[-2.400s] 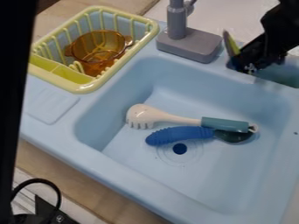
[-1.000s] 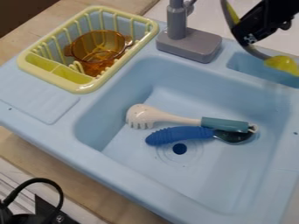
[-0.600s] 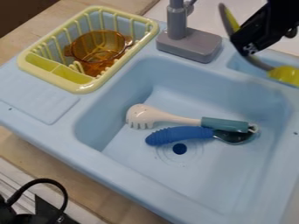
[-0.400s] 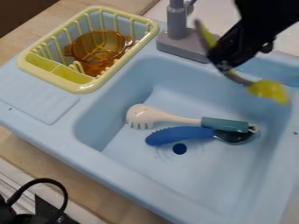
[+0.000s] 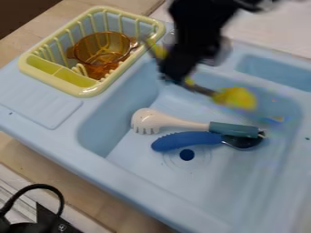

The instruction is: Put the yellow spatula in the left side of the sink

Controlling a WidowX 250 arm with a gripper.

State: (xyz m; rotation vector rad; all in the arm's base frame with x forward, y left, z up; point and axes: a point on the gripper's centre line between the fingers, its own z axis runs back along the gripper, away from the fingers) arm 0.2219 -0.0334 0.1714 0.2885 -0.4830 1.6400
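Observation:
The black gripper [image 5: 173,77] hangs above the back of the blue sink basin [image 5: 243,182], left of the basin's middle, shut on the yellow spatula [image 5: 237,98]. The spatula's yellow head points right and slightly down, over the back right part of the basin. Its handle runs up and left through the gripper, with the end near the drying rack. The gripper covers the middle of the handle.
In the basin lie a cream pasta server [image 5: 159,122] and a blue-handled spoon [image 5: 185,140] near the drain. At the back left a yellow rack [image 5: 85,91] holds an amber pot [image 5: 97,48]. The grey faucet stands behind the gripper, mostly hidden.
From the back right corner, the gripper has lifted the yellow spatula out of the small compartment and then carried it left and toward the camera, over the basin. The utensils in the basin stayed put.

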